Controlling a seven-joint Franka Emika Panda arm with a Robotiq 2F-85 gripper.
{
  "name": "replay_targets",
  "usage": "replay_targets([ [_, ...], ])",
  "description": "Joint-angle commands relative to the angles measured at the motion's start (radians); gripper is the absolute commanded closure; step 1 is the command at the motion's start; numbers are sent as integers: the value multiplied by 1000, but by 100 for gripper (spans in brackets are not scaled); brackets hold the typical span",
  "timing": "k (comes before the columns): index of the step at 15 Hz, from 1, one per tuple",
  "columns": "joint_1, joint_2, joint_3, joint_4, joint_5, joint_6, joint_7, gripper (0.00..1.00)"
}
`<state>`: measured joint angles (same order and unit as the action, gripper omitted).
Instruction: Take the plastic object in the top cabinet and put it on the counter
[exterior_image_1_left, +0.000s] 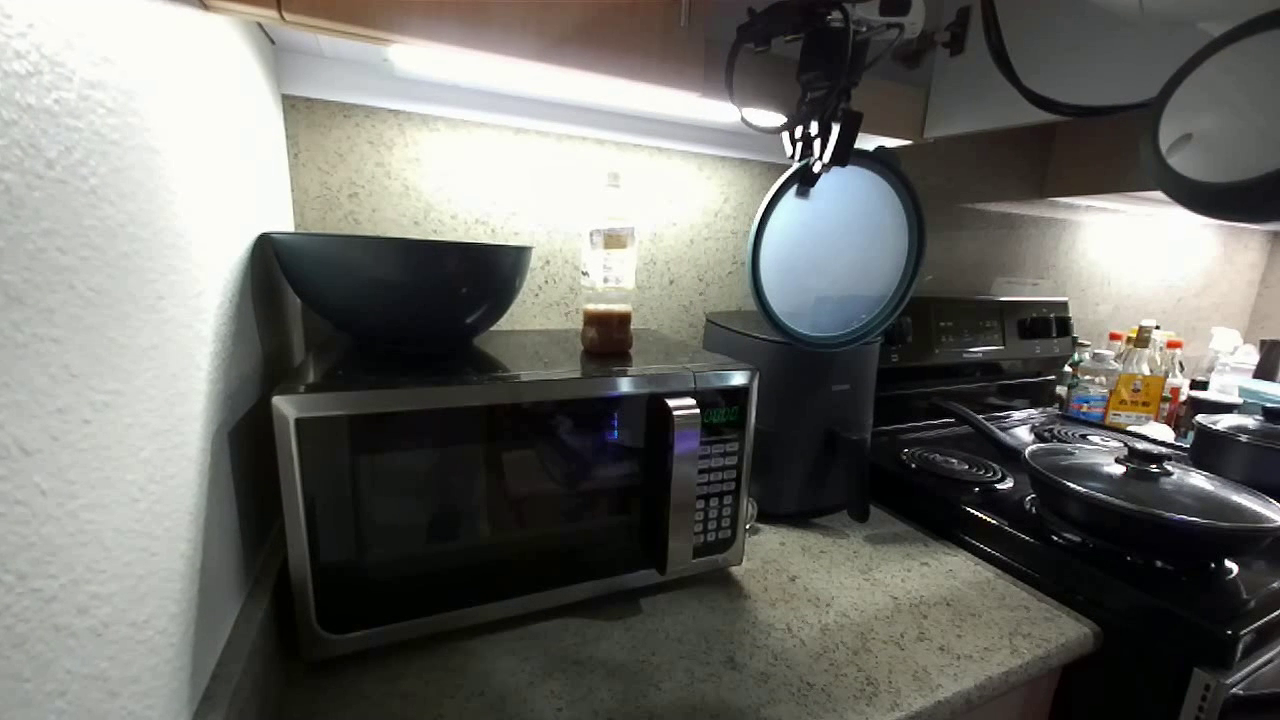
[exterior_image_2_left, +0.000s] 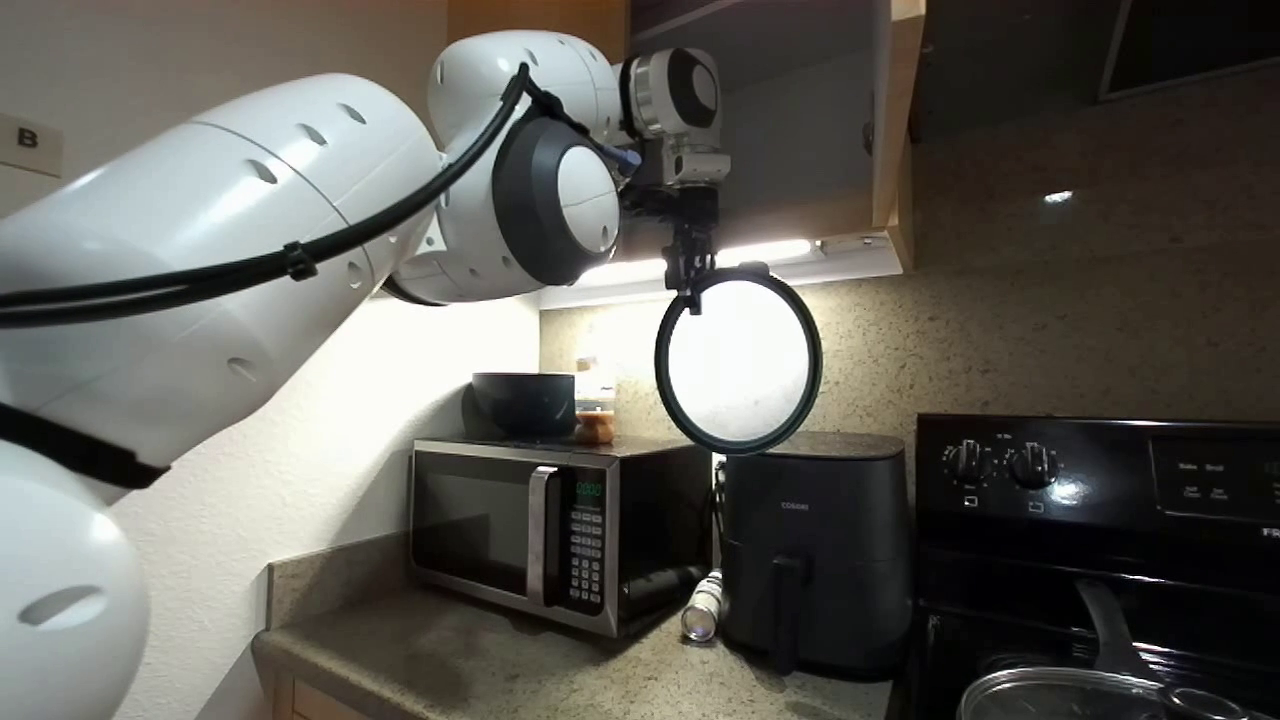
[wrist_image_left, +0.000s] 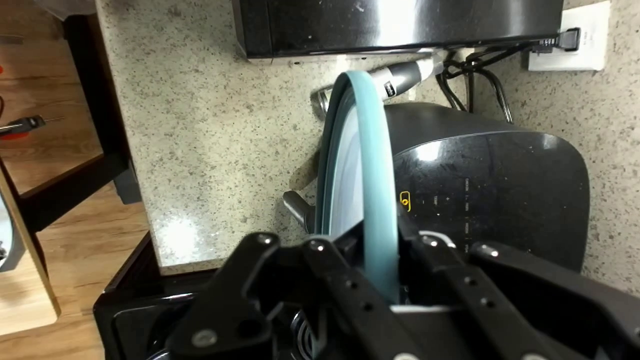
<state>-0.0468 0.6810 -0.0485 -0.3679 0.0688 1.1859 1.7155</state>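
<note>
Gripper (wrist_image_left: 380, 239), black, foremost in the wrist view: jaws clamped on the rim of the plate (exterior_image_1_left: 835, 260), one to each side.

Plate, round, grey-blue, rim darker: hung upright beneath the gripper, below the level of the cabinet (exterior_image_1_left: 500, 25) and apart from the counter (wrist_image_left: 215, 150). In both exterior views its lower edge overlaps the air fryer (exterior_image_2_left: 815, 560); contact cannot be made out.

Arm (exterior_image_2_left: 290, 200), white, jointed: fills the left part of an exterior view.

Cabinet: light strip (exterior_image_1_left: 560, 85) lit along the underside.

Air fryer, black: on the counter, between microwave (exterior_image_1_left: 480, 510) and stove (exterior_image_2_left: 1100, 470).

Microwave, steel-trimmed: on the counter, door closed, green display lit.

Bowl (exterior_image_1_left: 400, 290), deep, dark: on top of the microwave.

Bottle (exterior_image_1_left: 607, 330), brown contents low inside: upright beside the bowl.

Cylinder (exterior_image_2_left: 703, 607), pale and dark: lying on the counter between microwave and air fryer.

Stove, black: bears a pan (exterior_image_1_left: 1150, 500) with glass lid.

Counter: speckled, grey-beige.
</note>
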Motion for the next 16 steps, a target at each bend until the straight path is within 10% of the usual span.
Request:
replay_targets([
  [1, 34, -96, -8, 0, -37, 34, -40, 96],
  [16, 273, -328, -58, 33, -271, 55, -175, 97],
])
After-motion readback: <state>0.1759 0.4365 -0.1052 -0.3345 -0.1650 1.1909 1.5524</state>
